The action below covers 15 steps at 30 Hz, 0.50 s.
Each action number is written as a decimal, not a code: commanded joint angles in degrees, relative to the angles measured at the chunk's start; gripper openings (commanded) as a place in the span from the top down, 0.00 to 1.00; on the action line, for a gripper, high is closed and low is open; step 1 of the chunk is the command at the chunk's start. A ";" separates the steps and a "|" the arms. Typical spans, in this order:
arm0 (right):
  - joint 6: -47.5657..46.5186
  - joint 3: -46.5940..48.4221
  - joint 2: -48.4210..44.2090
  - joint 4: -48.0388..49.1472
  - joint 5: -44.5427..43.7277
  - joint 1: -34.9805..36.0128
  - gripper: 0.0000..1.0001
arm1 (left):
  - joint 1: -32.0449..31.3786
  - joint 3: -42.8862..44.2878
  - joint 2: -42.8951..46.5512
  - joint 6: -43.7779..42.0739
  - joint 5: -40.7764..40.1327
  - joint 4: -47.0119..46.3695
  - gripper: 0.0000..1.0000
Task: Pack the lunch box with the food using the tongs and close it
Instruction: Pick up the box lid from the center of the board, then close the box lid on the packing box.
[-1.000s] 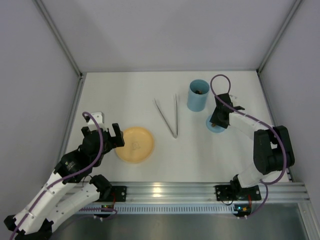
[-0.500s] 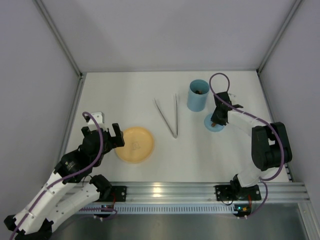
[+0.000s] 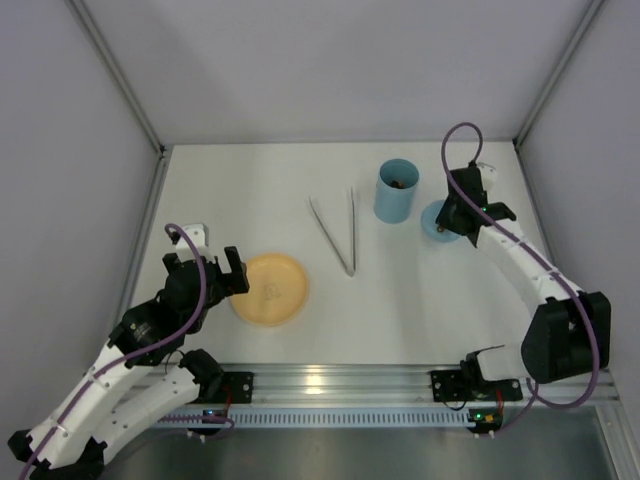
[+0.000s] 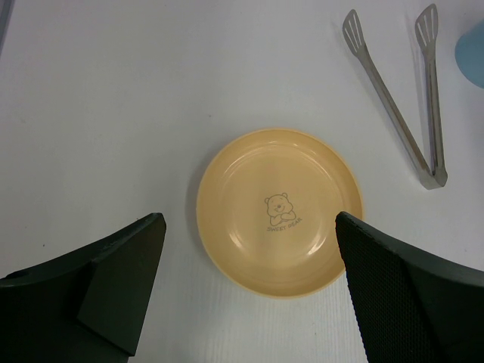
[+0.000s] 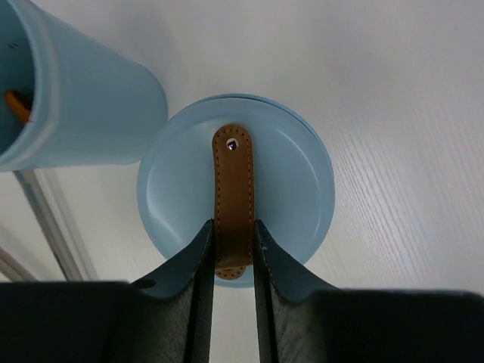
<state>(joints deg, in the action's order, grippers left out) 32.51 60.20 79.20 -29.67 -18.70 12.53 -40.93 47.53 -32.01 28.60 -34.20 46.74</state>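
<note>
While standing upright at the back of the counter [image 3: 230,190], the lunch box [image 3: 396,197] is holding food [image 3: 398,183]; tongs [image 3: 340,235] are lying to its left. Left wrist: left tool [image 4: 246,219] is hanging wide over the plate [image 4: 249,162]. Right wrist: right tool [image 5: 233,227] is pinching the lid [image 5: 295,189] by its brown handle [image 5: 232,181], just beside the box.

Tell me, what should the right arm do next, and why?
Probably carry the lid sideways until it is over the lunch box, then lower it on. The right gripper is shut on the lid's brown handle, the lid is right beside the open box, food shows inside, and the tongs lie on the table.
</note>
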 commanded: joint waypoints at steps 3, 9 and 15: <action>-3.24 11.85 -5.55 -6.53 0.15 -1.29 1.00 | -0.12 -0.07 -0.07 0.14 -0.70 -2.44 0.01; -5.27 32.14 5.42 -14.18 7.00 -1.20 1.00 | -0.21 -0.07 0.02 0.05 -0.78 -2.36 0.01; -6.23 49.90 18.70 -21.91 12.02 -0.67 1.00 | -0.21 0.02 0.02 0.14 -0.87 -2.27 0.01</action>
<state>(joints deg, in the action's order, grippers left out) 27.83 104.99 92.97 -43.66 -10.44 12.25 -40.93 47.53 -32.01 28.62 -34.17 46.74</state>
